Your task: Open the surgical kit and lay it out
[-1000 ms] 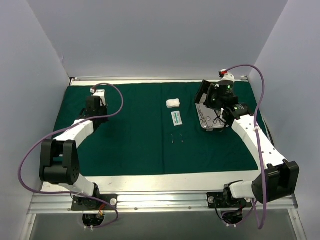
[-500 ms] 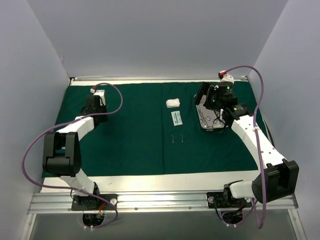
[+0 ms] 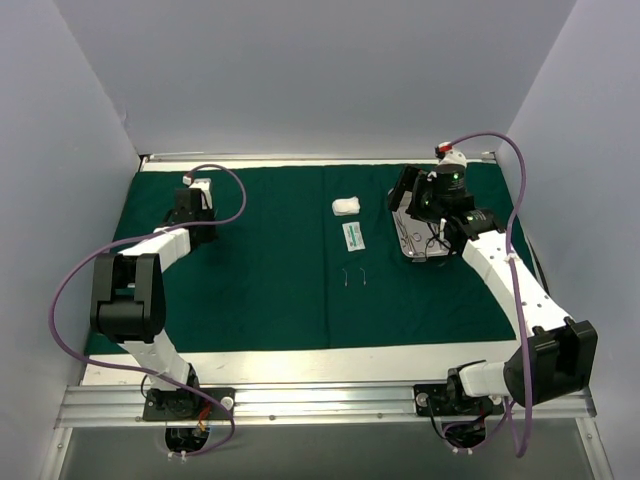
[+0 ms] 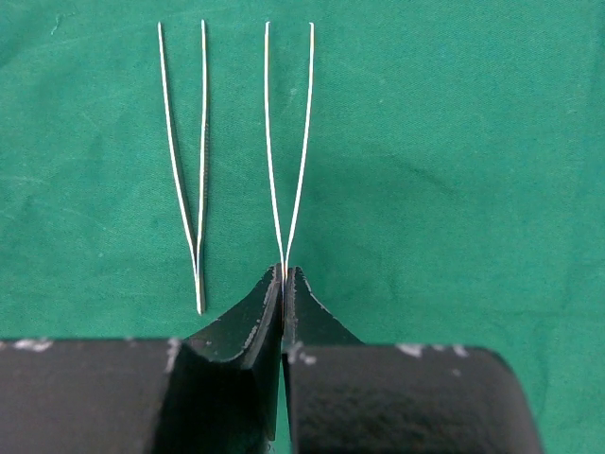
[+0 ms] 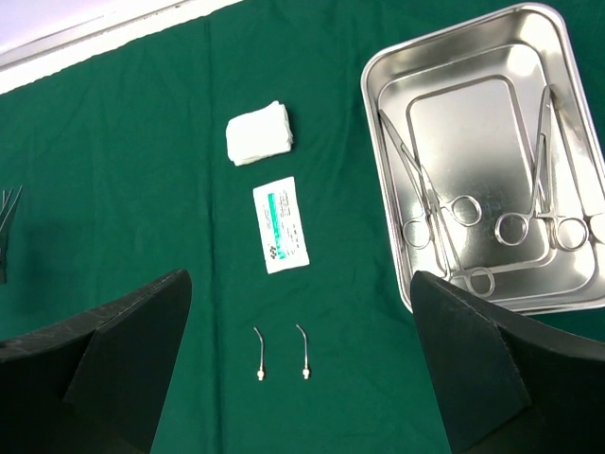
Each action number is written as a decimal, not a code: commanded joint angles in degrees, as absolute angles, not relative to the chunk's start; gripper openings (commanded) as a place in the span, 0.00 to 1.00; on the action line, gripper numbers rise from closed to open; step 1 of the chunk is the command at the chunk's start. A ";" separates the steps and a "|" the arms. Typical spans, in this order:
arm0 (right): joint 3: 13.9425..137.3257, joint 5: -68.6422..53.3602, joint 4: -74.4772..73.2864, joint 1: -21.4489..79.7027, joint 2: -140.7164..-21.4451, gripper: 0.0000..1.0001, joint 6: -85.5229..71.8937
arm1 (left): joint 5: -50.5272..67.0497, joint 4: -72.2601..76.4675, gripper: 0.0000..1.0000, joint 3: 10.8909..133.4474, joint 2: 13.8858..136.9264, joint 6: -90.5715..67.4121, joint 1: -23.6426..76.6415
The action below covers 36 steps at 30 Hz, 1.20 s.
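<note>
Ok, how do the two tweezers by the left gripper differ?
In the wrist view, the right-hand tweezers have their joined end pinched in the shut left gripper; the left-hand tweezers lie free on the green cloth. The free pair's joint shows; the pinched pair's is hidden. Both are thin, silver, prongs spread.

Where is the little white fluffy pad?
In the right wrist view, the white gauze pad lies on the green cloth, just above the white-green packet and left of the steel tray.

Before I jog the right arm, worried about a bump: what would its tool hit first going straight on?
Likely the green drape between the white-green packet and two small curved tips; steel tray lies aside. Depth unclear.
</note>
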<state>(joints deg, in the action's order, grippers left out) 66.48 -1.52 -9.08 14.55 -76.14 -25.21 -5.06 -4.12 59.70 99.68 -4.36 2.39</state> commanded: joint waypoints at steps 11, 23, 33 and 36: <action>65.83 -3.08 -7.65 14.15 -76.38 0.96 -24.61 | -6.06 -2.90 0.15 61.88 100.90 -5.19 1.41; 65.65 -3.69 -7.82 14.15 -76.20 0.95 -24.79 | -7.73 -4.13 0.23 62.23 101.43 -4.92 1.41; 65.48 -3.87 -7.73 14.15 -75.85 0.95 -24.87 | -6.33 -6.23 0.48 62.84 98.45 -6.24 1.58; 65.92 -2.56 -8.17 14.15 -76.20 0.95 -24.52 | -6.06 -8.16 0.62 63.54 94.94 -7.11 1.67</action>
